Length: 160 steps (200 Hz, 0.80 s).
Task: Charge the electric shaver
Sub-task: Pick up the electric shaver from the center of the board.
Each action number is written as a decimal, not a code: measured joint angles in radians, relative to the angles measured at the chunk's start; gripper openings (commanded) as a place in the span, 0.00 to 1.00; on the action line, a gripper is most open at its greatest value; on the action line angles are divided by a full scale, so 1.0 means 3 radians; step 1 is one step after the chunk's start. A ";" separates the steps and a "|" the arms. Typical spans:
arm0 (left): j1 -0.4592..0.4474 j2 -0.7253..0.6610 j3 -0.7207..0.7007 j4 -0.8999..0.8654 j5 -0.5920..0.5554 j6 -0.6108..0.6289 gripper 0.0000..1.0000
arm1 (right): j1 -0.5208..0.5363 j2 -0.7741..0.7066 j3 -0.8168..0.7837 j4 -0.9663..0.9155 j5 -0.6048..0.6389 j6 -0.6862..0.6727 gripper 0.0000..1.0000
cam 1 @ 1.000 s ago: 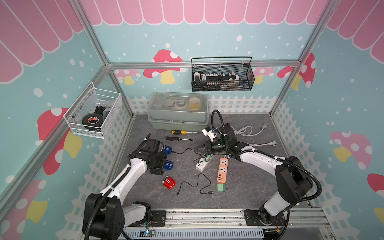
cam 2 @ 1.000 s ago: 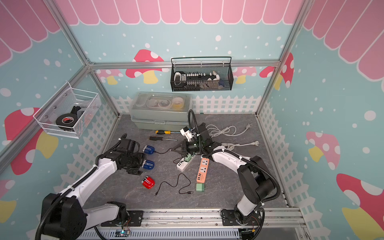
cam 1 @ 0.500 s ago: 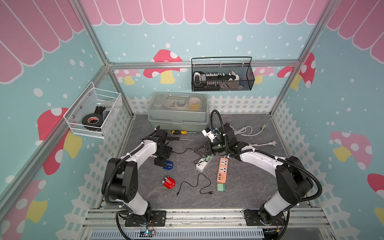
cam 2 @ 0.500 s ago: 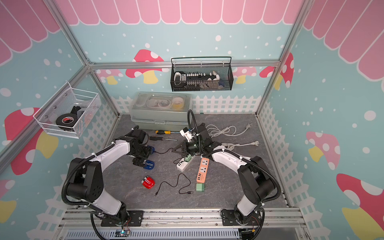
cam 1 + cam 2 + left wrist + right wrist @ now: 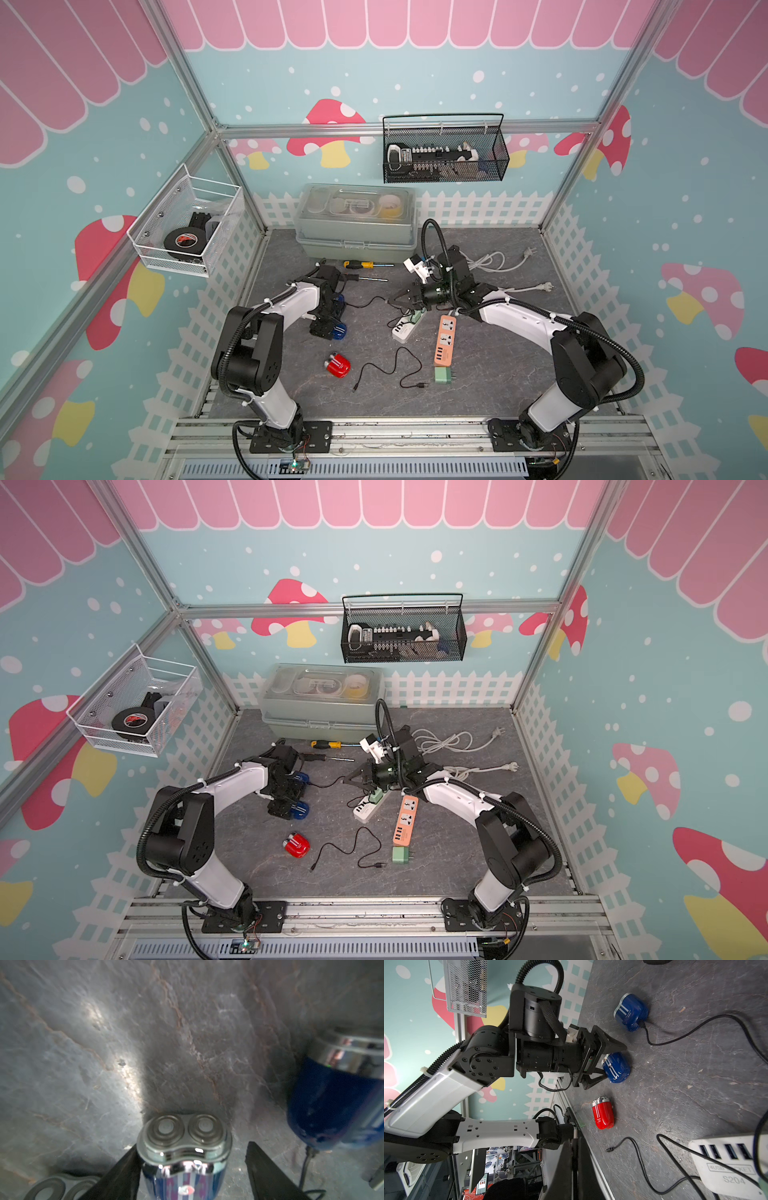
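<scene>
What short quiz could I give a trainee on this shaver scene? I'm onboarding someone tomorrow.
1. True or false: the left gripper straddles a blue shaver.
2. Which shaver has a black cable plugged in? A the straddled one, B the other blue shaver, C none.
3. Fill in: the right gripper is ___.
Key: 1 true; 2 B; 3 shut.

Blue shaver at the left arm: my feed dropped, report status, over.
Left gripper: jaws open around blue shaver, gap one side. Right gripper: jaws shut, near white USB strip. Second blue shaver, cable plugged in, close beside.
</scene>
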 measured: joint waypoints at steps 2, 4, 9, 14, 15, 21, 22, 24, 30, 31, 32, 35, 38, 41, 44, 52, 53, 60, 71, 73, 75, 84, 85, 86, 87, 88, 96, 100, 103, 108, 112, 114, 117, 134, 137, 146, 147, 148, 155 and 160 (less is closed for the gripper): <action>0.0000 0.0003 -0.0017 0.0017 0.0000 -0.0001 0.75 | 0.0000 0.0001 0.0000 0.0003 0.0000 0.0004 0.00; 0.0000 0.0006 -0.0034 0.0033 -0.0001 -0.0004 0.75 | 0.0000 0.0000 0.0000 0.0004 0.0000 0.0006 0.00; 0.0000 0.0010 -0.0051 0.0041 -0.0005 -0.0017 0.74 | 0.0000 0.0000 0.0000 0.0009 0.0000 0.0011 0.00; 0.0000 0.0004 -0.0057 0.0051 -0.0005 -0.0028 0.73 | 0.0000 0.0000 0.0000 0.0015 0.0000 0.0018 0.00; 0.0000 0.0001 -0.0058 0.0051 -0.0005 -0.0025 0.73 | 0.0000 0.0000 0.0000 0.0017 0.0001 0.0019 0.00; 0.0000 -0.0001 -0.0066 0.0074 -0.0005 -0.0034 0.71 | 0.0000 0.0000 0.0000 0.0025 0.0000 0.0023 0.00; 0.0000 -0.0001 -0.0066 0.0072 -0.0006 -0.0038 0.71 | 0.0000 0.0000 0.0000 0.0027 0.0001 0.0025 0.00; 0.0000 -0.0001 -0.0066 0.0074 -0.0008 -0.0041 0.71 | 0.0000 0.0000 0.0000 0.0031 0.0001 0.0028 0.00; 0.0000 -0.0001 -0.0070 0.0075 -0.0013 -0.0047 0.69 | 0.0000 0.0000 0.0000 0.0039 0.0001 0.0032 0.00; 0.0000 -0.0003 -0.0070 0.0076 -0.0015 -0.0051 0.68 | 0.0000 0.0000 0.0000 0.0039 0.0001 0.0033 0.00; 0.0000 -0.0003 -0.0071 0.0076 -0.0015 -0.0051 0.68 | 0.0000 0.0000 0.0000 0.0042 0.0001 0.0034 0.00; 0.0000 -0.0003 -0.0072 0.0075 -0.0015 -0.0052 0.67 | 0.0000 0.0000 0.0000 0.0045 0.0001 0.0036 0.00; 0.0000 -0.0003 -0.0075 0.0075 -0.0018 -0.0052 0.66 | 0.0000 0.0000 0.0000 0.0050 0.0001 0.0041 0.00; 0.0000 -0.0004 -0.0078 0.0072 -0.0018 -0.0052 0.65 | 0.0000 0.0000 0.0000 0.0051 0.0001 0.0043 0.00; 0.0000 -0.0006 -0.0080 0.0074 -0.0020 -0.0055 0.65 | 0.0000 0.0000 0.0000 0.0053 0.0001 0.0045 0.00; 0.0000 -0.0015 -0.0093 0.0075 -0.0025 -0.0064 0.61 | 0.0000 0.0000 0.0000 0.0055 0.0001 0.0047 0.00; 0.0000 -0.0018 -0.0095 0.0076 -0.0027 -0.0062 0.61 | 0.0000 0.0000 0.0000 0.0055 0.0001 0.0048 0.00; 0.0000 -0.0024 -0.0106 0.0075 -0.0029 -0.0065 0.58 | 0.0000 0.0000 0.0000 0.0058 0.0001 0.0056 0.00; 0.0000 -0.0041 -0.0113 0.0094 -0.0031 -0.0072 0.54 | 0.0000 0.0000 0.0000 0.0061 0.0001 0.0060 0.00; -0.0001 -0.0043 -0.0116 0.0097 -0.0029 -0.0075 0.53 | 0.0000 0.0001 0.0000 0.0062 0.0001 0.0061 0.00; -0.0001 -0.0045 -0.0117 0.0102 -0.0028 -0.0074 0.52 | 0.0000 0.0000 0.0000 0.0064 0.0001 0.0062 0.00; -0.0004 -0.0052 -0.0123 0.0108 -0.0032 -0.0079 0.45 | 0.0000 0.0000 0.0000 0.0069 0.0003 0.0070 0.00; -0.0004 -0.0052 -0.0125 0.0109 -0.0032 -0.0078 0.44 | 0.0000 0.0000 0.0000 0.0069 0.0003 0.0070 0.00; -0.0004 -0.0053 -0.0126 0.0111 -0.0031 -0.0076 0.43 | 0.0000 0.0000 0.0000 0.0070 0.0001 0.0071 0.00; -0.0004 -0.0053 -0.0126 0.0112 -0.0028 -0.0075 0.42 | 0.0000 0.0001 0.0000 0.0070 0.0003 0.0071 0.00; -0.0005 -0.0055 -0.0127 0.0112 -0.0032 -0.0078 0.42 | 0.0000 0.0001 0.0000 0.0072 0.0003 0.0071 0.00; -0.0010 -0.0060 -0.0132 0.0117 -0.0042 -0.0086 0.34 | 0.0000 0.0000 0.0000 0.0078 0.0003 0.0074 0.00; -0.0014 -0.0065 -0.0135 0.0120 -0.0043 -0.0088 0.29 | 0.0000 0.0001 0.0000 0.0080 0.0003 0.0078 0.00; -0.0015 -0.0066 -0.0137 0.0123 -0.0050 -0.0088 0.26 | 0.0000 0.0000 0.0000 0.0081 0.0003 0.0081 0.00; -0.0019 -0.0070 -0.0140 0.0126 -0.0053 -0.0088 0.20 | 0.0000 0.0001 0.0000 0.0086 0.0003 0.0083 0.00; -0.0022 -0.0074 -0.0141 0.0127 -0.0055 -0.0088 0.15 | 0.0000 0.0001 0.0000 0.0092 0.0003 0.0083 0.00; -0.0023 -0.0076 -0.0142 0.0127 -0.0056 -0.0088 0.12 | 0.0000 0.0000 0.0000 0.0093 0.0003 0.0084 0.00; -0.0025 -0.0079 -0.0144 0.0128 -0.0058 -0.0088 0.08 | 0.0000 0.0000 0.0000 0.0098 0.0003 0.0084 0.00; -0.0025 -0.0097 -0.0149 0.0135 -0.0056 -0.0089 0.00 | 0.0000 0.0001 0.0000 0.0118 0.0003 0.0084 0.00; -0.0025 -0.0099 -0.0149 0.0136 -0.0053 -0.0089 0.00 | 0.0000 0.0001 0.0000 0.0125 0.0003 0.0084 0.00; -0.0025 -0.0117 -0.0148 0.0153 -0.0020 -0.0090 0.00 | 0.0000 0.0001 -0.0001 0.0141 0.0003 0.0083 0.00; -0.0025 -0.0118 -0.0148 0.0155 -0.0015 -0.0090 0.00 | 0.0000 0.0001 -0.0001 0.0142 0.0003 0.0083 0.00; -0.0025 -0.0120 -0.0148 0.0156 -0.0013 -0.0090 0.00 | 0.0000 0.0000 -0.0001 0.0142 0.0003 0.0083 0.00; -0.0027 -0.0149 -0.0139 0.0163 0.0033 -0.0090 0.00 | 0.0000 0.0001 -0.0004 0.0167 0.0004 0.0081 0.00; -0.0028 -0.0178 -0.0123 0.0160 0.0076 -0.0089 0.00 | 0.0000 0.0001 -0.0006 0.0182 0.0005 0.0081 0.00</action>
